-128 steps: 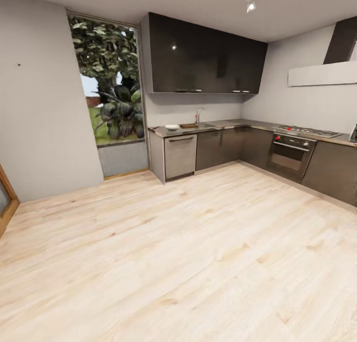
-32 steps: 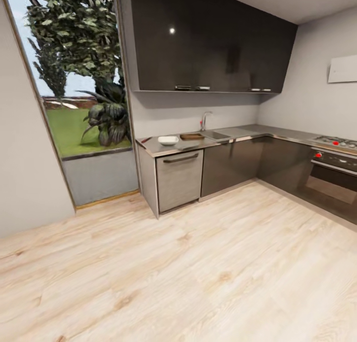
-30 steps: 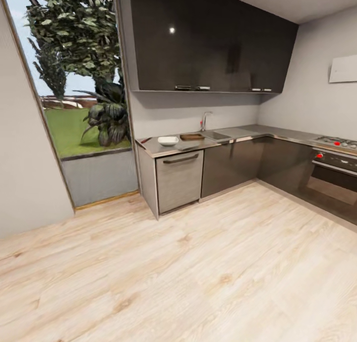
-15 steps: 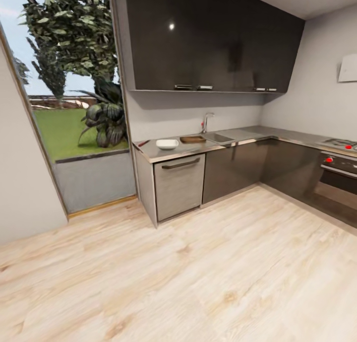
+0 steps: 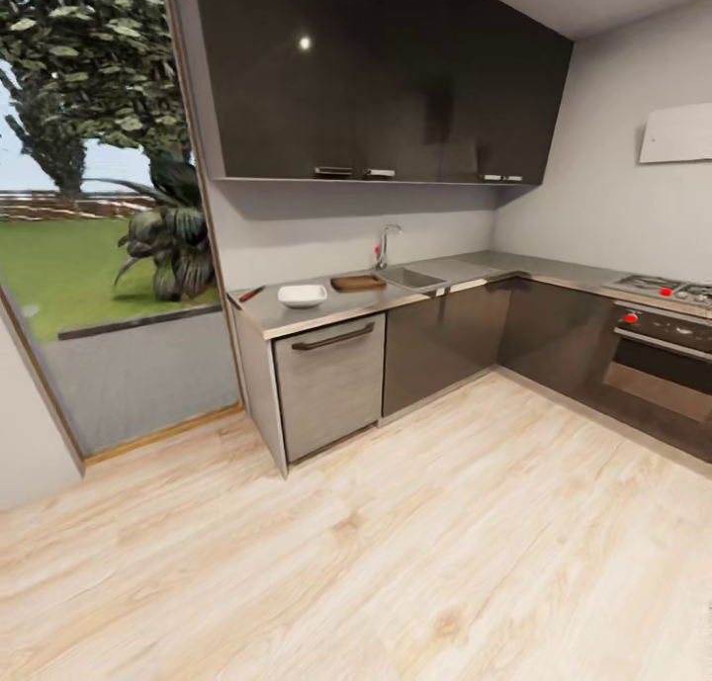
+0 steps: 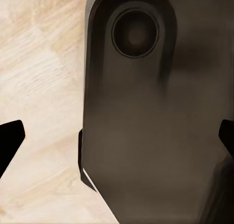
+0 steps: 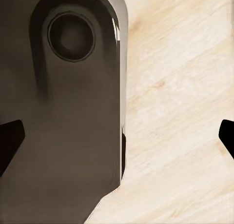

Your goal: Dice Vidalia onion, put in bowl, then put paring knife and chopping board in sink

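Now the countertop point(image 5: 346, 310) looks nearer, seemingly shifted left.

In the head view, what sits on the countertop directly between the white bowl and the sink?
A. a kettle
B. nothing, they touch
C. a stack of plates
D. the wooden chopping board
D: the brown chopping board lies flat on the countertop, with the white bowl on one side and the sink with its tap on the other.
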Motion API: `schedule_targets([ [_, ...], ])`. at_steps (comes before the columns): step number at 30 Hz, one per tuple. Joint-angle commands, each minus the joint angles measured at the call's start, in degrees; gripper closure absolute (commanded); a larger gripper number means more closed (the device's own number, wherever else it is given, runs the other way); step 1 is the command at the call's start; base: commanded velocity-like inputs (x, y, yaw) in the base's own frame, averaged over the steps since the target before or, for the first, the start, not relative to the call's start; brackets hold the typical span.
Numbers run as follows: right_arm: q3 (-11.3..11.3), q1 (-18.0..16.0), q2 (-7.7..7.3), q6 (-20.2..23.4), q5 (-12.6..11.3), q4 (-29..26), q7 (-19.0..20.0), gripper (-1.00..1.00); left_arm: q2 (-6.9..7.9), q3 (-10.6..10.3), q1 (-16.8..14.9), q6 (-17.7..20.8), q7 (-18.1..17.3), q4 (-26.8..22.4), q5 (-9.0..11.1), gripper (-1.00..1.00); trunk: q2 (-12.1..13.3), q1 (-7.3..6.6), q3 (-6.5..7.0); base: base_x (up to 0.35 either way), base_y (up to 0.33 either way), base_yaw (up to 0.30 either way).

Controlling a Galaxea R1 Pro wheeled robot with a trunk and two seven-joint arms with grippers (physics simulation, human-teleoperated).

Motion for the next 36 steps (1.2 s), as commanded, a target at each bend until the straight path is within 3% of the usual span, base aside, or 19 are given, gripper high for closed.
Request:
schedule_targets([
  [1,0.02,-0.06,0.00,-0.21,-0.02,0.08,0.00,-1.00,0.00,0.41,0.04,-0.07,-0.03,-0.10,0.01,-1.00,-0.02,0.04,-0.04,0.343,0.000,-0.279],
  [11,0.02,-0.03,0.00,-0.20,-0.02,0.08,0.00,-1.00,-0.01,0.41,0.04,-0.07,-0.03,-0.10,0.01,-1.00,-0.02,0.04,-0.04,0.342,-0.052,-0.211],
  [36,-0.04,-0.03,0.00,-0.21,-0.11,0.08,0.00,-1.00,-0.08,0.36,0.04,-0.15,-0.03,-0.10,0.01,-1.00,-0.02,0.04,-0.04,0.333,-0.116,0.009],
])
